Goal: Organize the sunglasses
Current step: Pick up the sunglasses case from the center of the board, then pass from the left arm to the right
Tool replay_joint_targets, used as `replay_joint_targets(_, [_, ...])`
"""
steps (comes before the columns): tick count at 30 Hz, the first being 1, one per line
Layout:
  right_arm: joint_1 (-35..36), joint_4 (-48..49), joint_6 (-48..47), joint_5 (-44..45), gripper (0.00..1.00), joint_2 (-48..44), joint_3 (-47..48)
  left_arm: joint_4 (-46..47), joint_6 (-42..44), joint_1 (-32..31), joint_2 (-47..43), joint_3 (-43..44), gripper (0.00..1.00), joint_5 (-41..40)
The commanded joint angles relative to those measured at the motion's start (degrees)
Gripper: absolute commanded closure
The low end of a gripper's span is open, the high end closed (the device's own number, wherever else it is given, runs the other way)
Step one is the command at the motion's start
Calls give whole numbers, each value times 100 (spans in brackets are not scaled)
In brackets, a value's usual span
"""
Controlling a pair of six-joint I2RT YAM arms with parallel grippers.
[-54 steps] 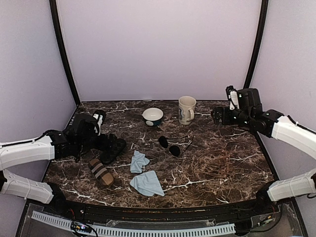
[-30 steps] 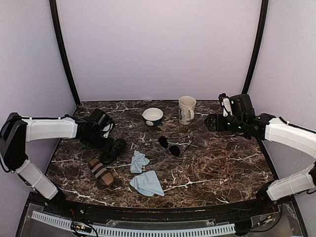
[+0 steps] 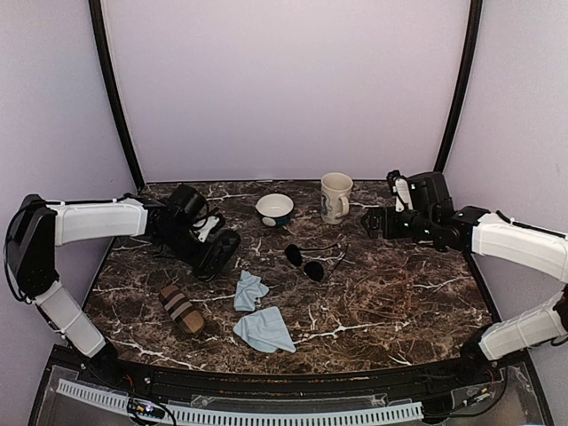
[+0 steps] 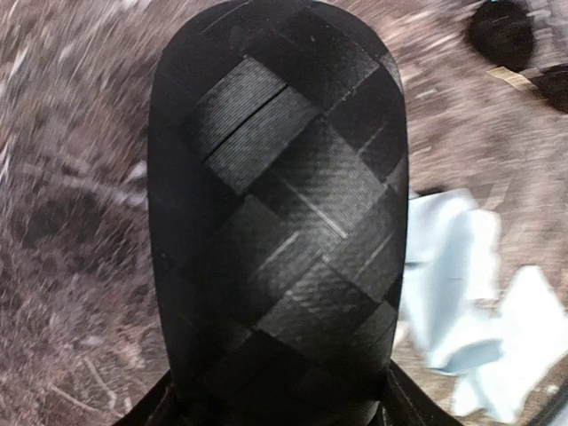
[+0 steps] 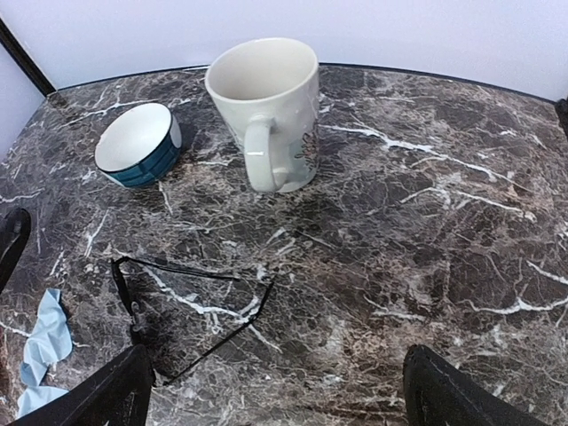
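Two white arms reach in over a dark marbled counter (image 3: 399, 302), one from each side. The left pincer (image 3: 211, 241) is clamped on a black checkered case (image 4: 280, 222), which fills its wrist view with the finger bases showing on both sides of its near end. From above, the case slants toward the counter's middle, left of centre. The right pincer (image 3: 371, 222) is spread wide with nothing in it, its two fingers (image 5: 461, 390) sitting at the bottom corners of its wrist view. It hangs over the back right part of the counter, facing left.

Two light blue cloths lie crumpled near the front centre, the larger (image 3: 264, 330) in front of the smaller (image 3: 250, 289). A brown striped case (image 3: 181, 308) lies at a slant at the front left. A cream mug (image 3: 335, 196) stands upright at the back, with a white bowl with a blue outside (image 3: 274, 209) to its left.

The sunglasses (image 3: 304, 263) lie on the counter near its middle, in front of the mug. Their two dark lenses run from back left to front right, and the thin wire arms stretch out to the right, their tips converging. They lie between the two pincers, apart from both, closer to the case on the left than to the right pincer.
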Motion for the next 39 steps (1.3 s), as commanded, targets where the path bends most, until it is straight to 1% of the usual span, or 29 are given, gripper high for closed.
replay_joint_targets(1, [174,552,-47,-703,1,172,310,799,113,-39,-926,-14,76,1594])
replay_joint_targets(4, [256,1251,112,-2081,1,370,291,1822,-253,-41,-1265,-417,90,2887])
replay_joint_targets(6, [410,1651,229,-2855,1,600,357,2533,-680,-57,-1388,-660,99,3488])
replay_joint_targets(8, [645,1801,232,-3275,1,854,551,3013,-982,-152,-1379,-774,100,3749])
replay_joint_targets(13, [1176,2161,214,-3839,0,1380,960,3581,-1212,-639,-1263,-784,100,4237])
replay_joint_targets(16, [1388,2539,281,-4174,0,1541,978,3933,-1416,-758,-1225,-839,100,4413])
replay_joint_targets(19, [1489,2720,291,-4299,0,1614,985,4069,-1482,-837,-1165,-833,100,4505])
replay_joint_targets(25, [1560,3230,382,-4625,0,1631,836,4709,-1880,-982,-997,-942,100,4702])
replay_joint_targets(29, [1576,3375,387,-4652,1,1630,746,5085,-2135,-1056,-858,-988,100,4814])
replay_joint_targets(31, [1578,3429,389,-4655,3,1613,686,5233,-2195,-1087,-830,-1001,100,4858])
replay_joint_targets(39, [1578,3620,389,-4655,3,1486,539,5510,-2376,-1127,-833,-1125,100,4979])
